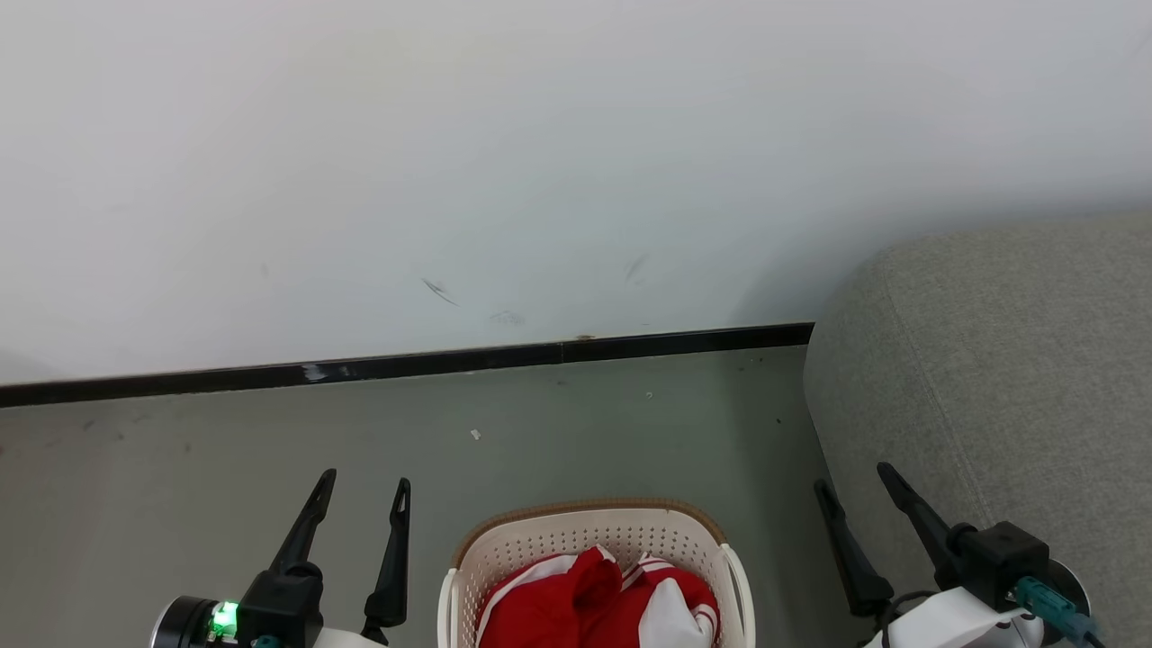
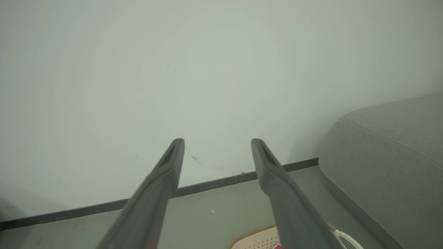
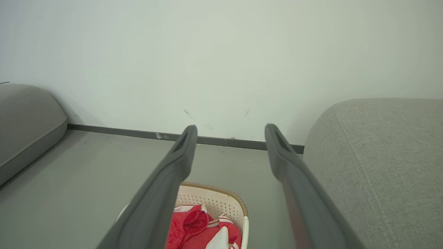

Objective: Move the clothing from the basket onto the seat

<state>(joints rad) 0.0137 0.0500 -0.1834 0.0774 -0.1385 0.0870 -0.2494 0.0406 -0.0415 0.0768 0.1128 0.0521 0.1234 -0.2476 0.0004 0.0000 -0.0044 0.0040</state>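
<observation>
Red clothing (image 1: 598, 605) fills the cream basket (image 1: 585, 533); grey seat (image 1: 990, 360) beside it.

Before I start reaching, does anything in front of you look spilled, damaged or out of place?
Nothing serious. The basket stands upright with the clothing bundled inside, none spilled in view. Only cosmetic marks: dark scuffs on the wall, a pale chip in the skirting, a small white scrap on the floor.

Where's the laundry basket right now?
Head view, bottom centre: the basket sits on the floor between the left gripper and right gripper, the seat to its right.
</observation>
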